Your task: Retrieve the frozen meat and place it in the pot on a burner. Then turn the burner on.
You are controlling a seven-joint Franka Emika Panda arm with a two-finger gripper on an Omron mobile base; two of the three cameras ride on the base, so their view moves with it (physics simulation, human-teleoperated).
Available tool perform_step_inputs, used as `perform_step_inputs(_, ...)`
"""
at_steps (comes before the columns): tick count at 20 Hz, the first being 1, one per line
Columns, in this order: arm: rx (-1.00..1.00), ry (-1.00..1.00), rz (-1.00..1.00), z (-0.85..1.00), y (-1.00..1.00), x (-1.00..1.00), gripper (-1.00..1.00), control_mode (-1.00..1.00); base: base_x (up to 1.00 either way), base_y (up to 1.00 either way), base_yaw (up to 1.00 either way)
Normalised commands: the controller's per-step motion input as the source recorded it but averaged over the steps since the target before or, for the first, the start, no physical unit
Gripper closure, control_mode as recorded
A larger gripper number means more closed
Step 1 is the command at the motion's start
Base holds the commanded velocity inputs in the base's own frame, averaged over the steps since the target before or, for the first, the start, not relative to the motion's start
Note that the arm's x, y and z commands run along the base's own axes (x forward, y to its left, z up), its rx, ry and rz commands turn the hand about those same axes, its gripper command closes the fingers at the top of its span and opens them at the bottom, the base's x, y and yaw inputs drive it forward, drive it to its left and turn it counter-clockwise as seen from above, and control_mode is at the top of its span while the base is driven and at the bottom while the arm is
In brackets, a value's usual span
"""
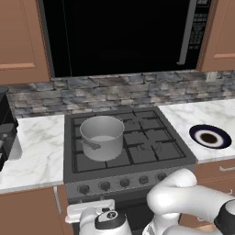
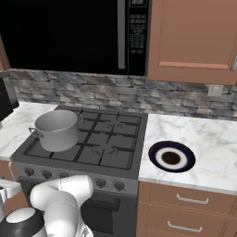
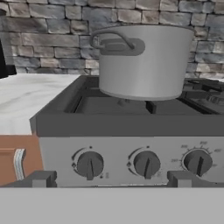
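The pot (image 1: 102, 137) is sitting on the stove's (image 1: 151, 165) front left burner, its short handle (image 1: 90, 144) pointing toward the left, its inside looking bare. In the hand view the pot (image 3: 144, 61) is rising just above and behind the knob panel, with three knobs (image 3: 146, 164) lined up below it. The tool (image 3: 111, 180) is hovering low in front of that panel, its two dark fingertips (image 3: 41, 179) standing wide apart and gripping nothing. The white arm (image 1: 183, 195) is folding in front of the stove's lower edge. Right of the stove, a dark-rimmed plate (image 1: 210, 137) is lying on the marble tabletop (image 1: 202, 114), well apart from the pot. A black microwave (image 1: 124, 34) is hanging above the stove, over a stone backsplash (image 1: 114, 89). Left of the stove, a dark appliance (image 1: 5, 133) is standing on the tabletop. Drawers (image 2: 190, 203) are showing below the plate.
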Motion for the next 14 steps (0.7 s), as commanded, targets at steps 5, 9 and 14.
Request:
perform_step_inputs(5, 0.0, 0.03, 0.0, 0.0, -0.21, 0.13, -1.0, -1.0, 0.0, 0.0, 0.0)
perform_step_inputs(9, 0.0, 0.0, 0.0, 0.0, -0.15, 0.21, -1.0, -1.0, 0.0, 0.0, 0.0)
perform_step_inputs(14, 0.0, 0.0, 0.0, -0.07, 0.0, 0.28, -1.0, -1.0, 0.0, 0.0, 0.0)
